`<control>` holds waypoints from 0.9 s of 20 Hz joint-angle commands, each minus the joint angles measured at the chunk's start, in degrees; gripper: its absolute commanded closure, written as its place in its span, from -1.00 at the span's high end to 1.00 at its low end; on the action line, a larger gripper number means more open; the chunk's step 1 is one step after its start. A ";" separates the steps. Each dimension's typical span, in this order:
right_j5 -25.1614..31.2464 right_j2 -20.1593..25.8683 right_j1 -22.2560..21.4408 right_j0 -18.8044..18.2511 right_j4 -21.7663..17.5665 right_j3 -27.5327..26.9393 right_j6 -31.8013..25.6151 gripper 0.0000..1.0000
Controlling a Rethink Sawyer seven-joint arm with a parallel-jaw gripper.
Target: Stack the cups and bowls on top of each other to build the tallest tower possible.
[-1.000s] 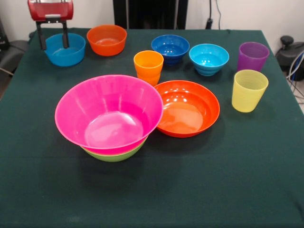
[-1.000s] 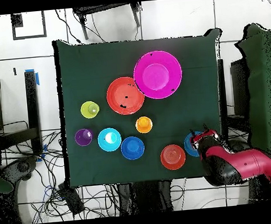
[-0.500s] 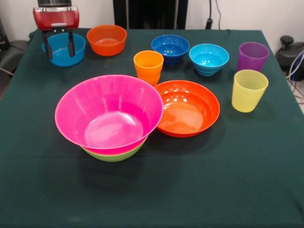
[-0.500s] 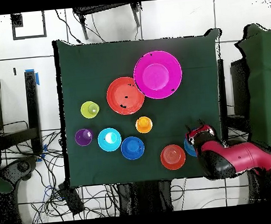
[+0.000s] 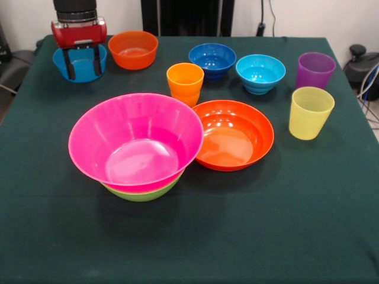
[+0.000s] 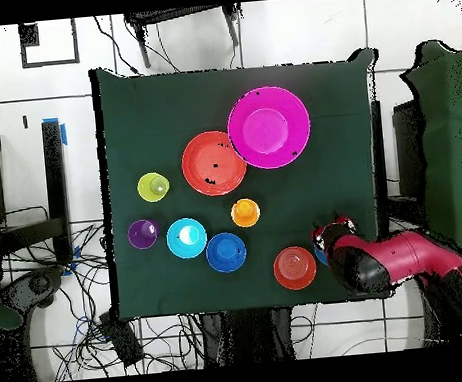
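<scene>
My gripper (image 5: 84, 74) is open at the far left of the front view. Its two dark fingers (image 5: 70, 66) hang in front of the small blue bowl (image 5: 59, 59); I cannot tell whether they touch it. The tower is the big pink bowl (image 5: 136, 139) nested in the lime green bowl (image 5: 142, 194). The shallow orange bowl (image 5: 234, 135) sits beside it. The orange cup (image 5: 185, 83), yellow cup (image 5: 310, 112) and purple cup (image 5: 314, 70) stand upright. The small orange bowl (image 5: 132, 49), dark blue bowl (image 5: 212, 59) and cyan bowl (image 5: 260, 73) stand along the back.
The dark green table (image 5: 249, 225) holds everything. In the overhead view the red arm (image 6: 402, 264) reaches in from the lower right and hides most of the blue bowl. Cables and chairs ring the table.
My gripper has moved right and lower in the front view, from the blue bowl's left rim to in front of its middle. The bowls and cups have not moved.
</scene>
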 commanded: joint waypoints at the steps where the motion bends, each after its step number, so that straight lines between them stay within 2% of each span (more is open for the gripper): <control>1: 9.46 -0.45 1.89 1.16 0.46 -3.93 -18.16 1.00; 3: 5.19 2.55 3.35 -2.80 0.46 -2.29 -17.41 1.00; 6: 8.67 -0.41 0.74 0.39 0.07 -2.21 -13.24 1.00; 7: 11.14 -2.08 -0.35 2.62 -0.18 -2.72 -11.78 1.00; 10: 13.81 -2.01 -0.84 2.94 2.46 -3.04 -11.96 1.00; 13: 18.56 -1.87 -3.26 3.95 5.13 -2.89 -14.39 1.00; 18: 18.10 -1.82 -3.16 2.58 3.97 -2.43 -15.46 1.00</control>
